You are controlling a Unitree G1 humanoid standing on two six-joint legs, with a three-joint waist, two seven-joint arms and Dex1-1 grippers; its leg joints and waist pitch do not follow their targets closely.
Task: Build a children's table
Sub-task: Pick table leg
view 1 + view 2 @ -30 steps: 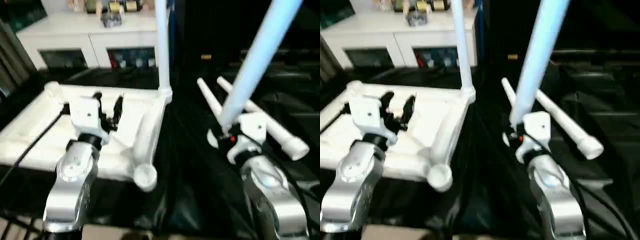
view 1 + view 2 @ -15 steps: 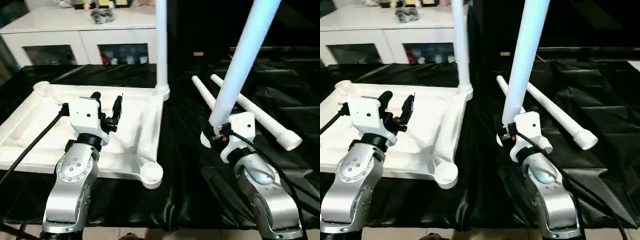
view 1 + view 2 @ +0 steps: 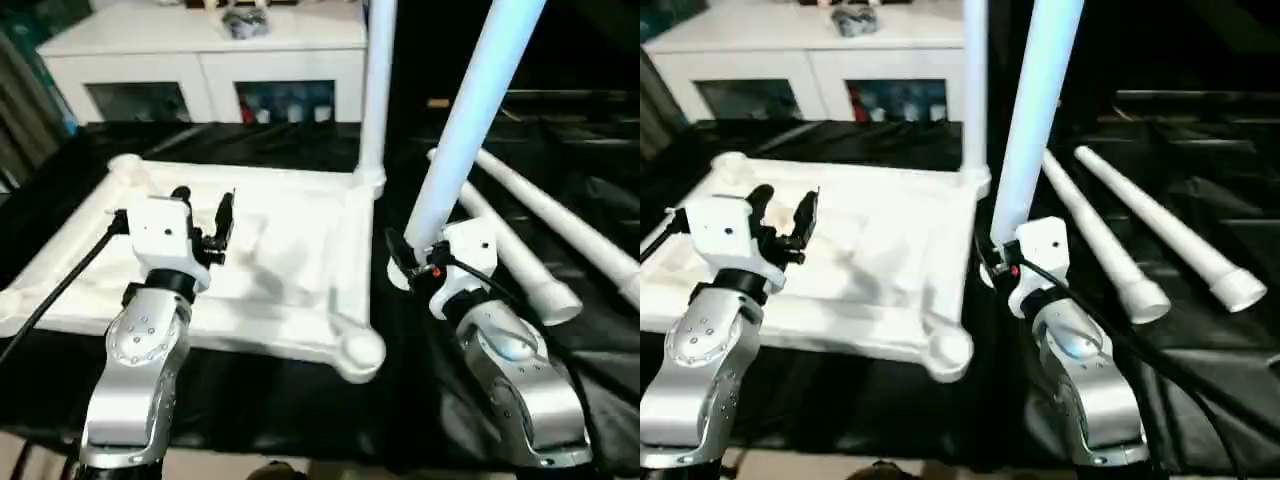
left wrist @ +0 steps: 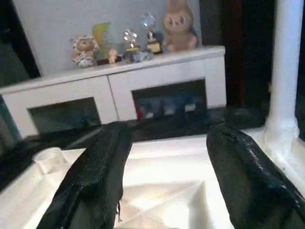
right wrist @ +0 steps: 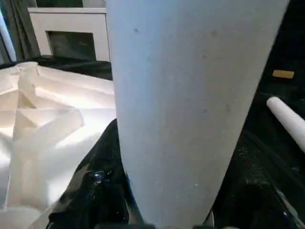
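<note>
While held, leg [image 3: 470,120] beside tabletop [image 3: 290,270] edge

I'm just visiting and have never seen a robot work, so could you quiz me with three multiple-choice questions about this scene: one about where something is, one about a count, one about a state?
1. Where does the leg already fitted stand?
A. in the tabletop's far right corner socket
B. in the near right corner socket
C. flat on the cabinet

2. How many loose legs lie on the black cloth?
A. none
B. two
C. four

3. What is the right gripper doing?
A. hanging open over the cloth
B. holding a leg upright
C. pressing on the tabletop

Answers:
1 A: the post rises from the far right corner of the tabletop, while the near right socket is vacant.
2 B: two white tubes lie side by side to the right of the tabletop.
3 B: its fingers clasp the held leg, which rises steeply; the left gripper hovers open over the tabletop.
</note>
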